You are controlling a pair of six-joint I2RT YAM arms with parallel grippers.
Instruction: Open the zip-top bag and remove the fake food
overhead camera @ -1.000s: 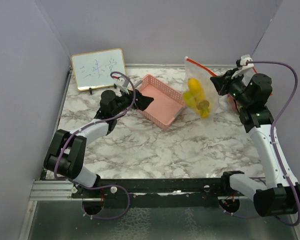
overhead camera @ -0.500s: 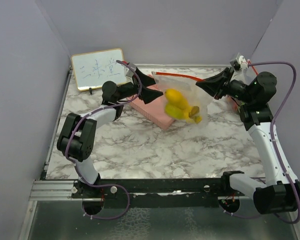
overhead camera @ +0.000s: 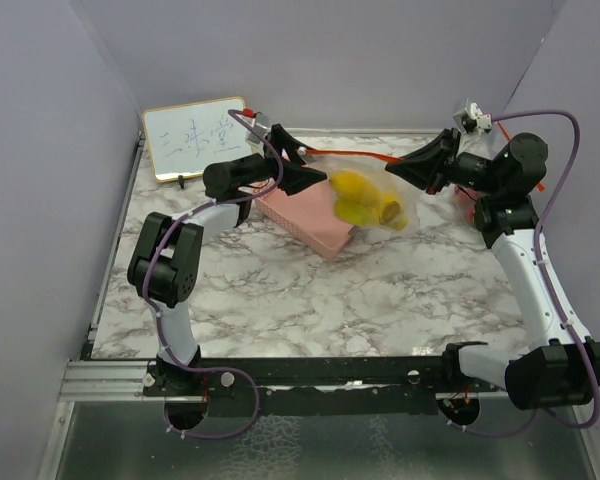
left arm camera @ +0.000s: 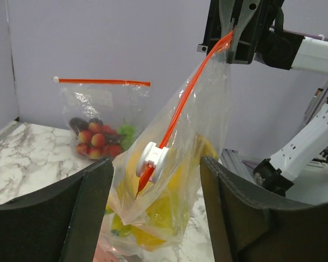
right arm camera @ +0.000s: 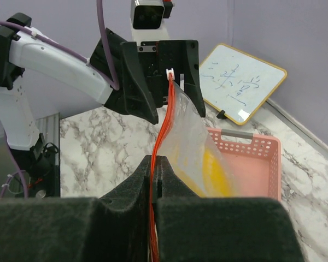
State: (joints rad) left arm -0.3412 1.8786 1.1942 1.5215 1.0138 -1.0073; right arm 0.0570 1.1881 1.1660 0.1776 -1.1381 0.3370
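The clear zip-top bag [overhead camera: 372, 190] with an orange zip strip hangs stretched between both grippers above the pink basket. The fake food [overhead camera: 358, 200], yellow pieces, sags in its bottom; green bits show in the left wrist view [left arm camera: 117, 225]. My right gripper [overhead camera: 405, 172] is shut on the zip strip's right end [right arm camera: 154, 164]. My left gripper [overhead camera: 315, 178] is open, its fingers either side of the bag's left end [left arm camera: 156, 185]. The white slider [left arm camera: 153, 158] sits between them, apart from both pads.
A pink basket [overhead camera: 300, 218] lies under the bag. A small whiteboard [overhead camera: 195, 135] leans at the back left. A second zip-top bag [left arm camera: 101, 131] with red, green and dark pieces stands by the right wall. Purple walls enclose the marble table.
My right gripper has carried the bag left over the basket. My left gripper has risen from the basket to the bag's slider end, and its fingers have narrowed slightly.
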